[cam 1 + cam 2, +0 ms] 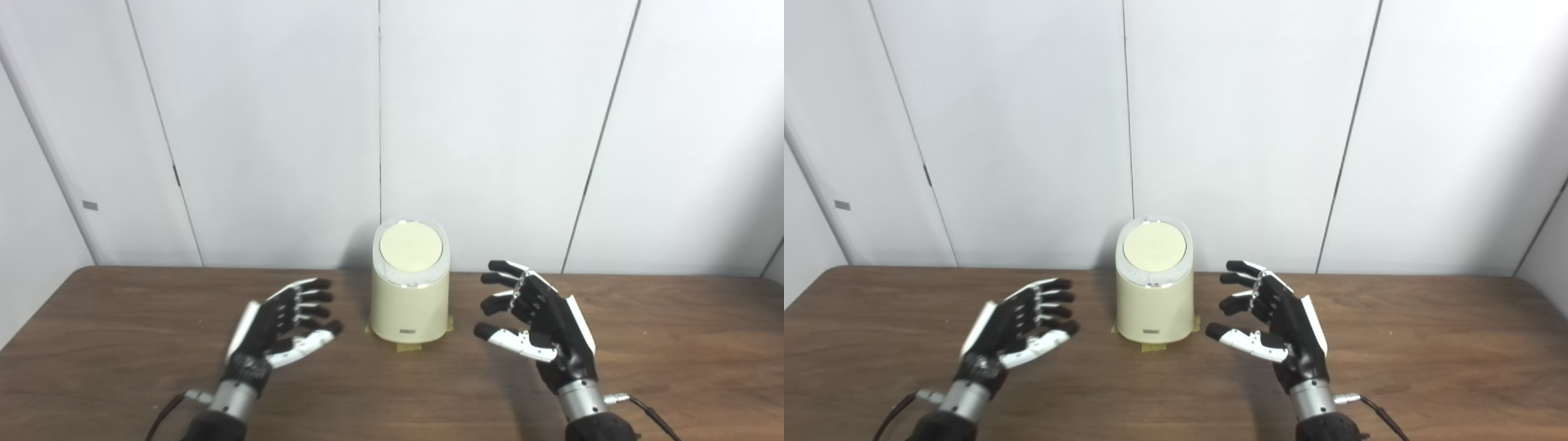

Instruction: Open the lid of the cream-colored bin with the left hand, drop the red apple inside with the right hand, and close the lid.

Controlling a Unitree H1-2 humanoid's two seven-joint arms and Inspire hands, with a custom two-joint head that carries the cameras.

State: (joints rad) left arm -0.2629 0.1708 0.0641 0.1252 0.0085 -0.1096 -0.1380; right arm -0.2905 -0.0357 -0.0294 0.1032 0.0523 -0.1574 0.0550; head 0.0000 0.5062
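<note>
The cream-colored bin [409, 306] stands upright at the middle of the brown table, its round lid [410, 247] shut flat on top. My left hand [283, 321] hovers open to the bin's left, fingers spread and pointing toward it, holding nothing. My right hand [536, 315] is open on the bin's right side, fingers apart and curled a little, also empty. Neither hand touches the bin. No red apple shows in either view.
Strips of tape [409, 347] lie under the bin's base on the wooden table [122, 343]. A white panelled wall [380, 122] rises right behind the table's far edge. Cables trail from both wrists.
</note>
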